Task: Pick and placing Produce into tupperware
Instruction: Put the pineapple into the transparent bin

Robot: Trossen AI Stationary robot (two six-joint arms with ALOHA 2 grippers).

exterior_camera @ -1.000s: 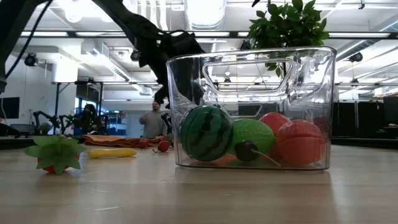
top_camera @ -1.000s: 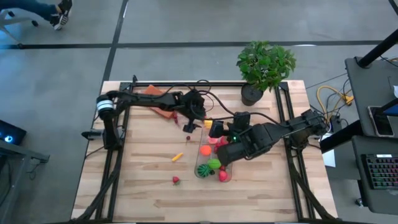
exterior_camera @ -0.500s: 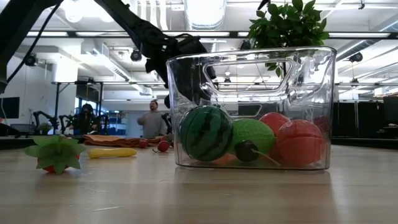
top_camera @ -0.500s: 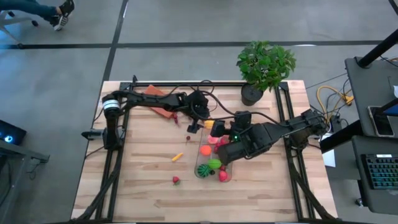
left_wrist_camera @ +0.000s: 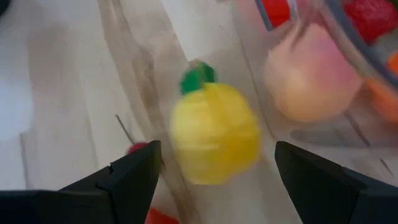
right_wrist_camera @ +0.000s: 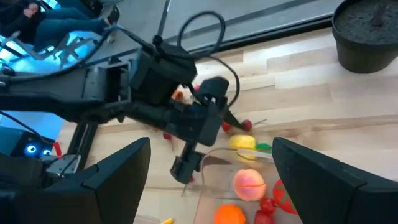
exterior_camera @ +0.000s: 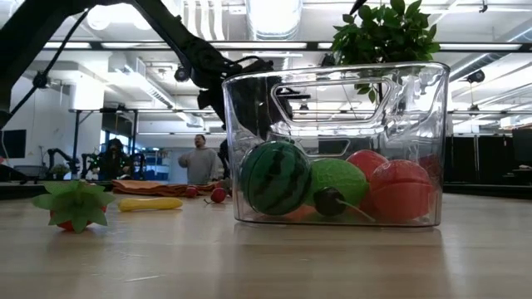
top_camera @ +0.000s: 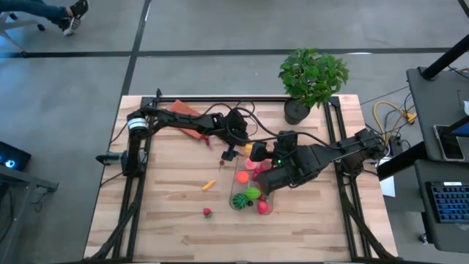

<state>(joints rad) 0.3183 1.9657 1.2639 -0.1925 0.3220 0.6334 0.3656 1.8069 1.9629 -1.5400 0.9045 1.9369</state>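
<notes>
The clear tupperware tub (top_camera: 249, 192) (exterior_camera: 332, 141) stands on the table, holding a watermelon (exterior_camera: 274, 178), a green fruit, a peach (right_wrist_camera: 249, 180) and red pieces. My left gripper (left_wrist_camera: 217, 146) (top_camera: 228, 152) is open and hovers low by the tub's far end. A yellow fruit with a green stem (left_wrist_camera: 214, 134) (right_wrist_camera: 242, 142) lies on the table ahead of its fingers, beside the tub wall. My right gripper (right_wrist_camera: 211, 142) (top_camera: 258, 163) is open above the tub's far end. A strawberry (top_camera: 207, 213) and an orange piece (top_camera: 209, 185) lie loose.
A potted plant (top_camera: 311, 77) stands at the far right corner. An orange-brown pad (top_camera: 187, 117) lies at the far left under the left arm. Cherries (left_wrist_camera: 138, 148) lie near the yellow fruit. Bare wood shows along the near edge. A person stands in the room behind (exterior_camera: 198, 158).
My left gripper has crept toward the table's right, closer to the tub's far end and the yellow fruit. The right arm and the tub have kept still.
</notes>
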